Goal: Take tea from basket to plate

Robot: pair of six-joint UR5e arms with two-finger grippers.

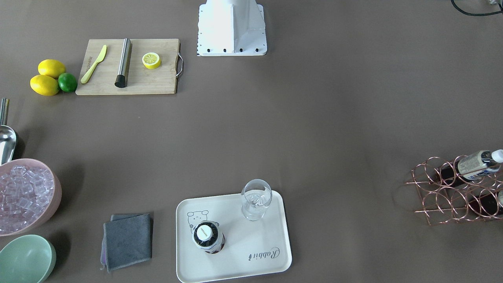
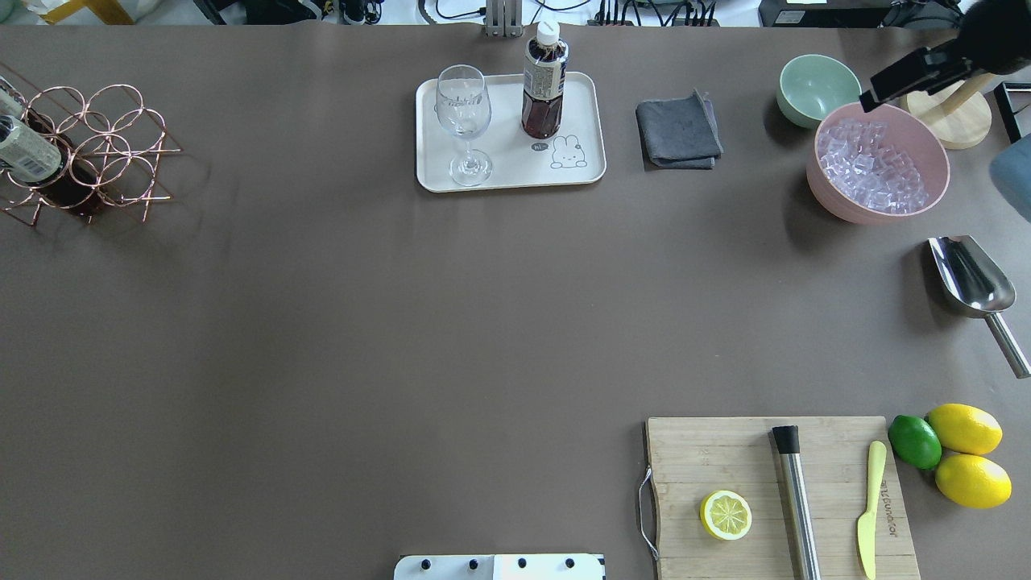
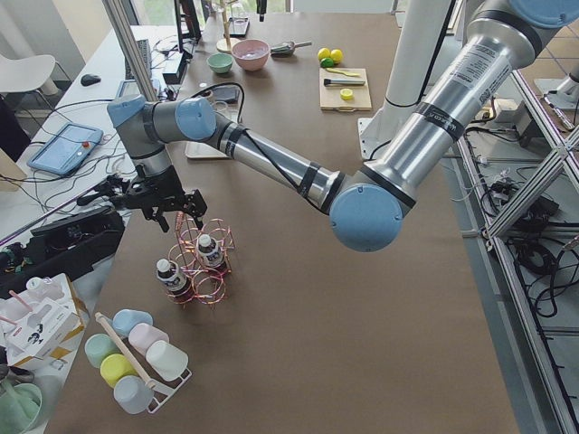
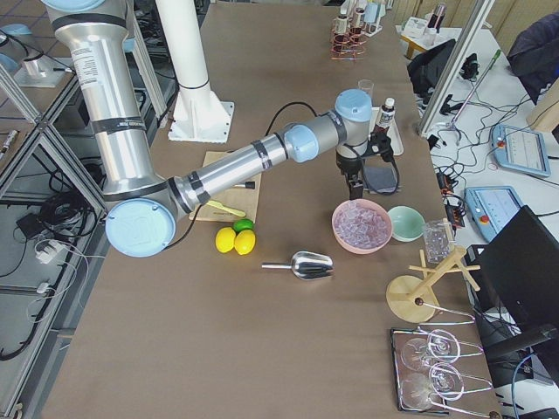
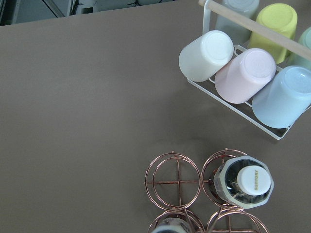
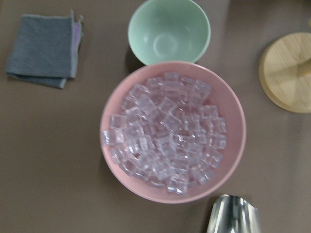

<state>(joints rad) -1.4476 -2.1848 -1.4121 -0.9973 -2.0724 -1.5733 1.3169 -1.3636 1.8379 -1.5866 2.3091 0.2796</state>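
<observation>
One tea bottle [image 1: 208,237] stands upright on the cream plate [image 1: 251,243], next to a clear glass [image 1: 256,198]; it also shows in the overhead view [image 2: 544,80] on the plate [image 2: 515,161]. Two more tea bottles [image 3: 210,253] [image 3: 172,278] sit in the copper wire basket [image 2: 105,137] at the table's left end. My left gripper [image 3: 172,212] hovers just above the basket; it is open. Its wrist view looks down on one capped bottle [image 5: 243,182] in the basket [image 5: 175,182]. My right gripper [image 4: 354,188] hangs over the pink bowl; its jaws are unclear.
A pink bowl of ice [image 2: 878,161], a mint bowl [image 2: 817,89], a grey cloth [image 2: 678,129] and a metal scoop [image 2: 970,278] lie at the right. A cutting board [image 2: 781,499] holds a lemon half, muddler and knife. A cup rack [image 5: 252,68] stands beside the basket.
</observation>
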